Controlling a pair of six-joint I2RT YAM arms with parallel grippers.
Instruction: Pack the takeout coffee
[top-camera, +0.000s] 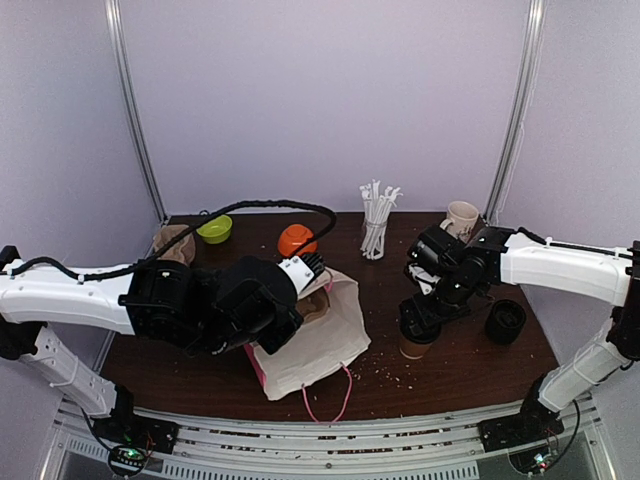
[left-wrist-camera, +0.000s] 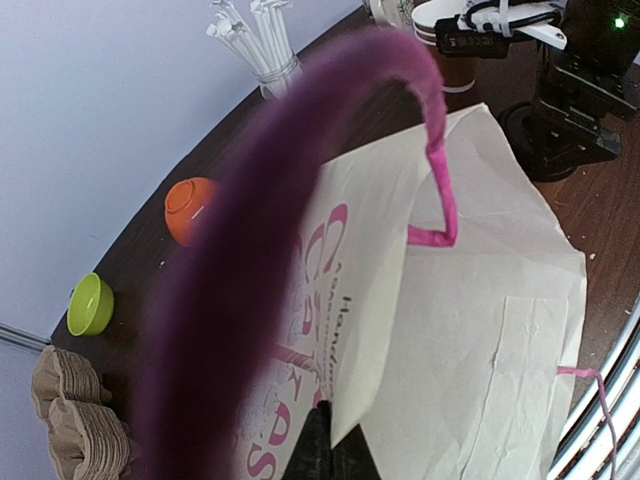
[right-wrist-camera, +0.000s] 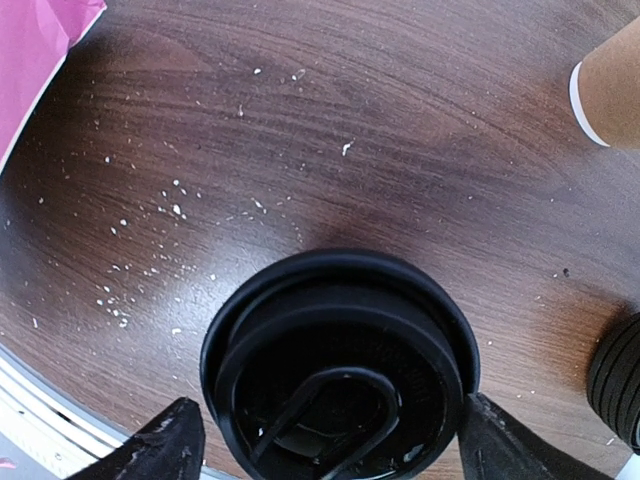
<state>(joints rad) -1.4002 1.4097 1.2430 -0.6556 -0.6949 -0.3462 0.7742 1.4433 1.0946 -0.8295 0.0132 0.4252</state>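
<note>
At the far left of the dark wooden desk (top-camera: 455, 375) sits a stack of brown moulded-pulp cup carriers (top-camera: 172, 243). Just to their right is a small lime-green bowl (top-camera: 214, 229), then a small orange bowl (top-camera: 297, 240).

In front of the bowls, the left arm reaches across to a white paper bag with pink lettering and pink cord handles (top-camera: 325, 345). The bag stands upright on the desk, one handle trailing toward the near edge. The left end effector (left-wrist-camera: 325, 445) is closed, its dark fingers pinched together at the edge of the bag's front panel. In the left wrist view the other handle arches close over the lens as a blurred purple-pink band.

Behind the bag's right corner stands a clear glass of white paper-wrapped straws (top-camera: 375, 222).

Right of the bag, and apart from it, the brown kraft-paper takeout cup with a black plastic lid (top-camera: 414, 348) stands upright on bare desk. White crumbs are scattered around it. The right end effector (top-camera: 418, 320) hangs directly over it with its fingers (right-wrist-camera: 150, 450) apart, one on each side of the lid and just beside its rim (whether they actually press on it I cannot tell).

Further back stands a cream cup (top-camera: 462, 215), and just right of the takeout cup is a squat black stack of lids (top-camera: 505, 322).
</note>
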